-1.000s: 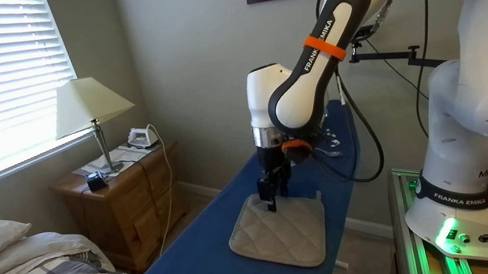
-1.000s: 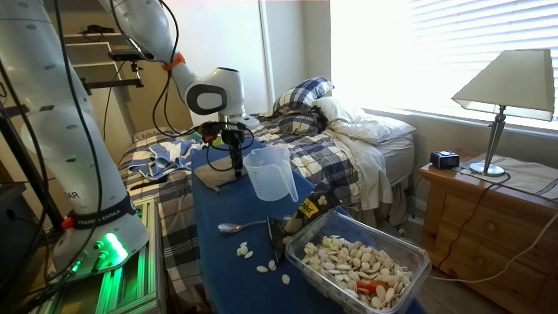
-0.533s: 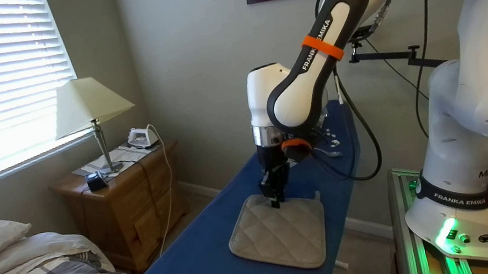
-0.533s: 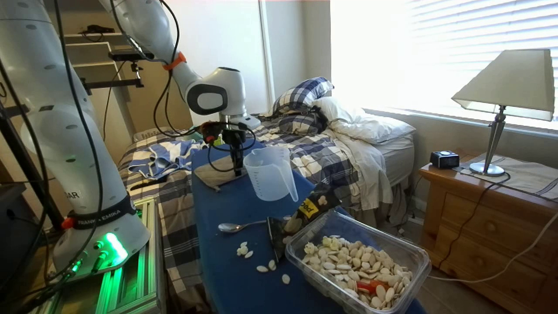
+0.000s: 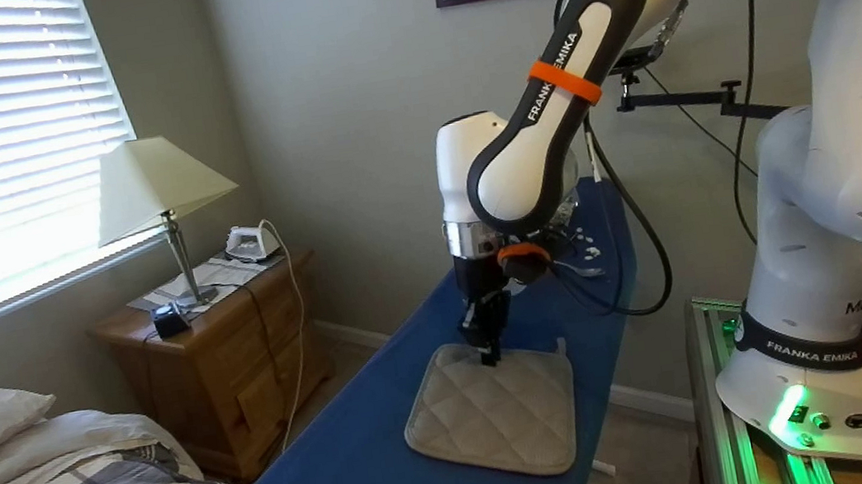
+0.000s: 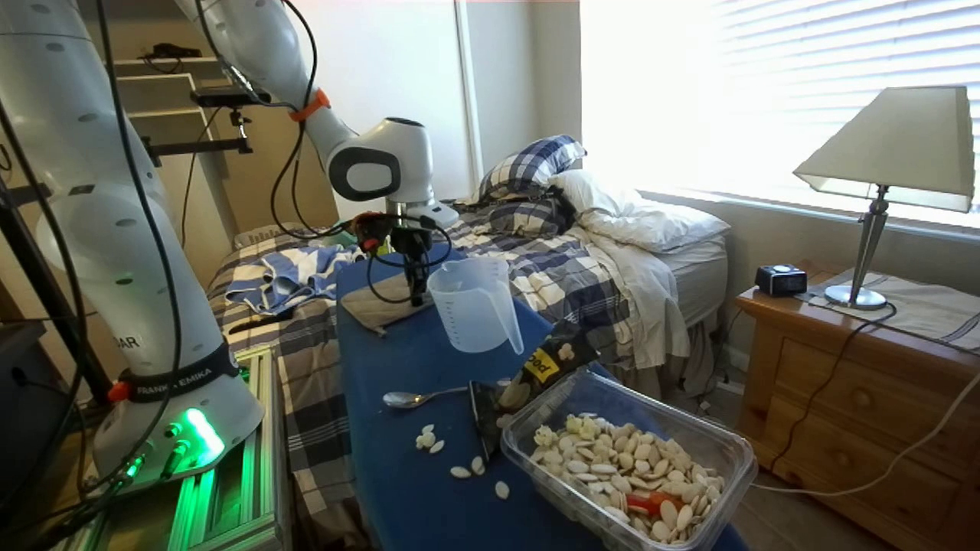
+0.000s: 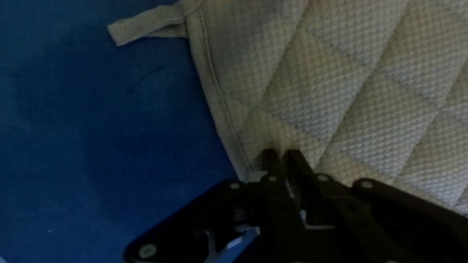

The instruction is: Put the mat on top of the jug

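Mat (image 7: 347,91) — cropped in wrist view, tool (image 7: 282,156) blurred, pinching it

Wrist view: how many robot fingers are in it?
2: one black finger nearer the stitched edge of the quilted pot holder, the other finger close beside it, farther in. None seem hidden.
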Available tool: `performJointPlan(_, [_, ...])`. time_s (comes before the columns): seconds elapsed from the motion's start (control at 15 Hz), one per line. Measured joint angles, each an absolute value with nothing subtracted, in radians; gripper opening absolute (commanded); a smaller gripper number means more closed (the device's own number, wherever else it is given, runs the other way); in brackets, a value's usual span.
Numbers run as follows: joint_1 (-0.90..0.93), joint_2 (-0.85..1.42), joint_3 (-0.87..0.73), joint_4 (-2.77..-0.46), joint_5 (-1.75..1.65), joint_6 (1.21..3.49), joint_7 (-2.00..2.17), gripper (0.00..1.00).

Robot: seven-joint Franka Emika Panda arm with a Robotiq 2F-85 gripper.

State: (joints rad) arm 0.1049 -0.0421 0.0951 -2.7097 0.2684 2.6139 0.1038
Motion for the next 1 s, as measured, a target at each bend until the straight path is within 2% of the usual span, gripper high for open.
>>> performJointPlan(0.47, [0.105, -0.043, 0.097, -2.692, 0.080, 2.524, 0.149, 0.95])
performJointPlan(0.53, [0.104, -0.042, 0.097, -2.692, 0.063, 2.514, 0.151, 0.99])
performJointPlan(1.0, [0.102, -0.042, 0.096, -2.689, 0.032, 2.503, 0.151, 1.00])
